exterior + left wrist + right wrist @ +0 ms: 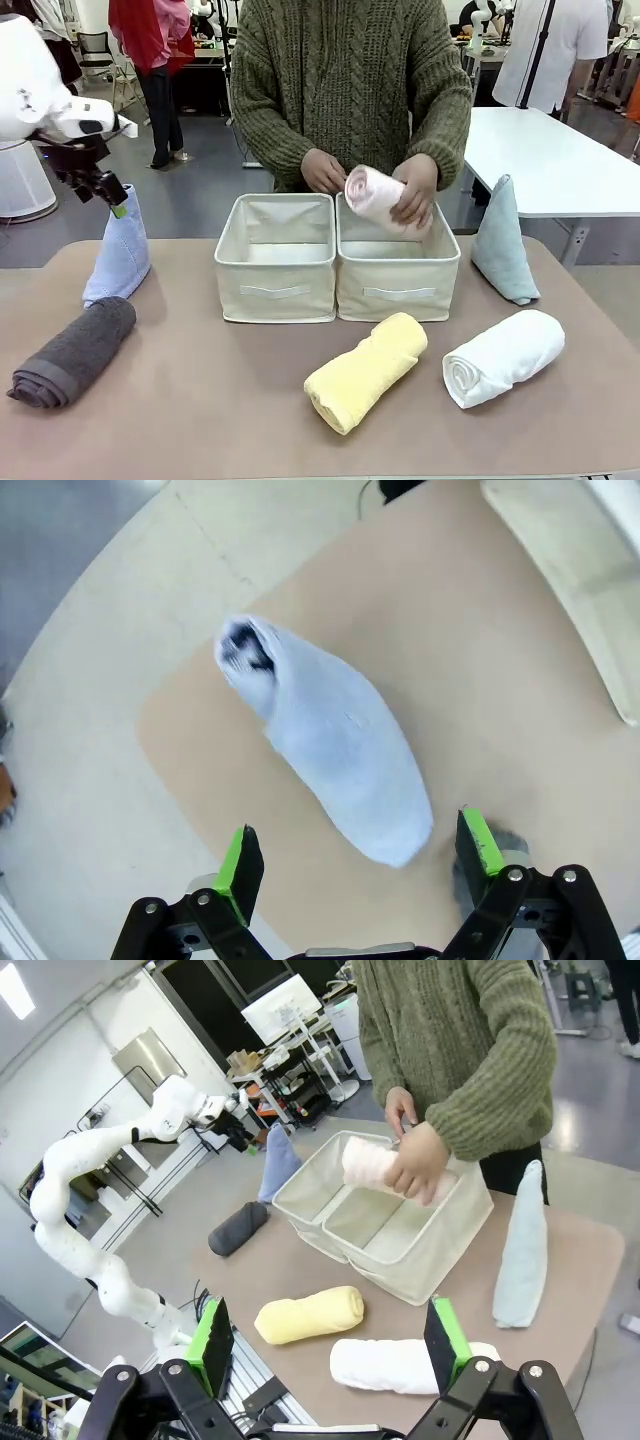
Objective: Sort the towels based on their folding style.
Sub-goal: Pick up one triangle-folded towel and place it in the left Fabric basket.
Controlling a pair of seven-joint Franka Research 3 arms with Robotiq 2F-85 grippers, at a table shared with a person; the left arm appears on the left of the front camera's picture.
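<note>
At the table's (200, 410) left the dark grey roll (72, 352) lies beside the upright pale blue cone (120, 255), my left gripper (360, 852) spread over it. A hand (416, 186) holds the pink roll (370, 193) over the right bin (400, 290); yellow roll (365, 370), white roll (503, 357) and grey-green cone (502, 245) follow; my right gripper (328, 1345) gapes, empty.

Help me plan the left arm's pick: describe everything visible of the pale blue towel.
The pale blue towel is terry folded into a tall cone, standing upright, tip up, on the table's far left part. The open left tool hangs close at its tip; contact is unclear. The dark grey roll lies before its base.
</note>
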